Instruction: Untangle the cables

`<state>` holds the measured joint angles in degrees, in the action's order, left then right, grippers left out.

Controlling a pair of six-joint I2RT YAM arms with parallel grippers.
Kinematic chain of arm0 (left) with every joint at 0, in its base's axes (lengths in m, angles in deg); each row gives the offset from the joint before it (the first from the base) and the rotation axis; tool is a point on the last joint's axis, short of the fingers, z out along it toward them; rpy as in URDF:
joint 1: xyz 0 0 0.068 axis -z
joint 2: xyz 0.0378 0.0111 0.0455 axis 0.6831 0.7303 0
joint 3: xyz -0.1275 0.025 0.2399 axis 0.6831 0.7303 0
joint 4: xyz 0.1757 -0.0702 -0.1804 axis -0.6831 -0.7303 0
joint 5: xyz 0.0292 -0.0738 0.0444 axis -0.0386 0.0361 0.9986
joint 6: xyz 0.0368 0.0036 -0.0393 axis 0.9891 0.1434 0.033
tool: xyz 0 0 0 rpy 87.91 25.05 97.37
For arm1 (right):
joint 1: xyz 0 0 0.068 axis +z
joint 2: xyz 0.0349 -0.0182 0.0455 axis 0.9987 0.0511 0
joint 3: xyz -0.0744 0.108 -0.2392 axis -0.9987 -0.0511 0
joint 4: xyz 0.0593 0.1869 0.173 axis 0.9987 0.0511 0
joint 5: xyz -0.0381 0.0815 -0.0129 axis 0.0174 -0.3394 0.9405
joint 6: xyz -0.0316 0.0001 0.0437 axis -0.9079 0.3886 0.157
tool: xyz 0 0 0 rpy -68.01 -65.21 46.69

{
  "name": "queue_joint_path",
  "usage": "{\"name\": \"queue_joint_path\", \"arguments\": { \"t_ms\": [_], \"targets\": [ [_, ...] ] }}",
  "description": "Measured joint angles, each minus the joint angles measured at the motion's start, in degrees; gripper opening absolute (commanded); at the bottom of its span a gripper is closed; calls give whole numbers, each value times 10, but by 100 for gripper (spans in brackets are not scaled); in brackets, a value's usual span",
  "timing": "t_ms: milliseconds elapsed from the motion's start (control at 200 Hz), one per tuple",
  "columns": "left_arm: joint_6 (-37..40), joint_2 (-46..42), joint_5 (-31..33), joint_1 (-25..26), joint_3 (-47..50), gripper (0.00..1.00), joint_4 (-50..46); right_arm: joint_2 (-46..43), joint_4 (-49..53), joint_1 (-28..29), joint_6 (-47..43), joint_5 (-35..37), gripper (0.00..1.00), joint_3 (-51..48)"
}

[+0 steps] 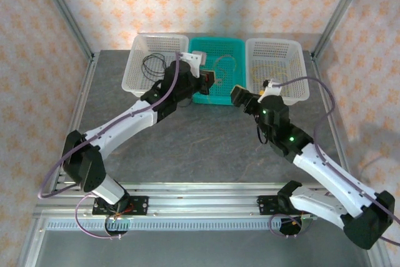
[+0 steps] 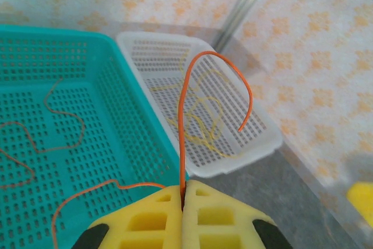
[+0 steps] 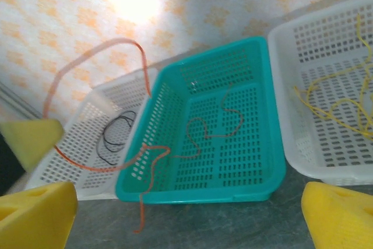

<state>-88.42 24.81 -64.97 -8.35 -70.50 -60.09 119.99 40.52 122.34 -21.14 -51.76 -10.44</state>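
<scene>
We see the left gripper [image 2: 182,195] pinched shut on the orange cable [image 2: 182,115], whose tail runs out of frame. The right gripper [image 3: 186,217] gapes wide and empty. The yellow cable [image 2: 204,126] lies in the right white basket [image 2: 233,164], and the black cable [image 3: 113,135] lies blurred in the left white basket [image 3: 87,121].

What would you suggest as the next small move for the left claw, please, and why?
Probably raise the left claw slowly, straight up. It is shut on the orange cable, whose tail trails down over the teal basket, where another orange strand lies. A gentle lift should show whether the two are tangled before anything is pulled harder.
</scene>
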Motion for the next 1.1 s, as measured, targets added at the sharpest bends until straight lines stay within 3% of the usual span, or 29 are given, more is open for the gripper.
{"name": "queue_joint_path", "arguments": {
  "t_ms": [285, 511, 996, 1101],
  "targets": [
    [-15, 94, -11, -68, -106, 0, -1, 111, -17, -89, 1, -90, 93, 41],
    [-15, 186, -11, -79, -198, 0, -3, 183, -47, -143, 12, -169, 95, 68],
    [-28, 416, 6, -83, -433, 0, -87, 227, -85, -152, 12, -185, 97, 74],
    [-31, 431, 9, -83, -438, 15, -108, 231, -94, -152, 10, -186, 97, 74]
  ]
}}
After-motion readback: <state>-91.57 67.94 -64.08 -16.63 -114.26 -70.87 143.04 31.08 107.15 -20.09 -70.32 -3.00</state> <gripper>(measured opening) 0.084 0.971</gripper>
